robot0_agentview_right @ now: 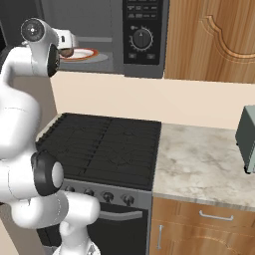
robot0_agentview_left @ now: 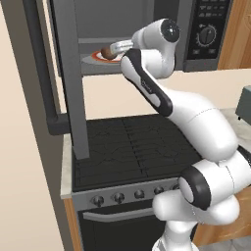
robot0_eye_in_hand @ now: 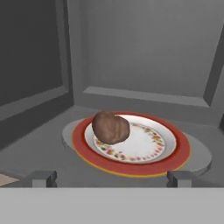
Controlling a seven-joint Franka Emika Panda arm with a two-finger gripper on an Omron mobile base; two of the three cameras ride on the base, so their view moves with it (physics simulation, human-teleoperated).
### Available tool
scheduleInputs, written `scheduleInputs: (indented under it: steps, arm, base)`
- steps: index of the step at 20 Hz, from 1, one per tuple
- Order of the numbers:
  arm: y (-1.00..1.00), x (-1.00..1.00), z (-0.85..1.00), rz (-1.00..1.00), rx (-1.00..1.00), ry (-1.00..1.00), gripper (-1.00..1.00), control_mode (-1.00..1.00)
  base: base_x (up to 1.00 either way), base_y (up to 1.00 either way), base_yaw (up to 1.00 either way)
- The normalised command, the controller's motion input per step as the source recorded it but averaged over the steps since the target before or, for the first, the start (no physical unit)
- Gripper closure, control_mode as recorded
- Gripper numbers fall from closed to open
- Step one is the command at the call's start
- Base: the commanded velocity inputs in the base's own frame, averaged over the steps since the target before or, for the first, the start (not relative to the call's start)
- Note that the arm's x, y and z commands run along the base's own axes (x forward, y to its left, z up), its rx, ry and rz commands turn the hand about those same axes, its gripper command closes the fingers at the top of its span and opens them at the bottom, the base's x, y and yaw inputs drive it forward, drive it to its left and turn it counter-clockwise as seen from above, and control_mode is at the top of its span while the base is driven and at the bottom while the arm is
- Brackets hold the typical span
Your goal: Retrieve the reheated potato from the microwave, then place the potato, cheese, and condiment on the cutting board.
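One potato (robot0_eye_in_hand: 110, 127) on red-rimmed plate (robot0_eye_in_hand: 175, 151) inside open microwave (robot0_agentview_left: 208, 34); hand (robot0_eye_in_hand: 110, 178) spread, empty.

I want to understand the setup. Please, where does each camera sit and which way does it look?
Left base view: behind the arm to its left, looking forward at the stove and open microwave; arm rises lower right.
Right base view: behind to its right, same stove and microwave; arm lower left.
Hand view: on the hand, looking into the microwave; gripper tips at bottom.
All three show the potato on its plate.
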Motion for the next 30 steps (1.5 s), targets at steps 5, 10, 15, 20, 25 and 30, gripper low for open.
scheduleInputs:
  steps: [5,10,15,20,25,30]
  arm:
    - [0.05,0.23,0.01,-0.01,0.06,0.03,-1.0,-1.0]
    - [0.02,0.34,-0.08,0.0,0.11,0.05,-1.0,-1.0]
    - [0.01,0.34,-0.15,0.0,0.12,0.05,-1.0,-1.0]
    - [0.08,0.37,-0.13,0.0,0.09,0.03,-1.0,-1.0]
    - [0.16,0.32,-0.07,0.04,0.01,0.08,-1.0,-1.0]
    - [0.12,0.36,-0.03,0.07,0.0,0.1,-1.0,-1.0]
  base:
    - [0.0,0.0,0.0]
    - [0.0,0.0,0.0]
    - [0.0,0.0,0.0]
    - [0.0,0.0,0.0]
    - [0.0,0.0,0.0]
    - [0.0,0.0,0.0]
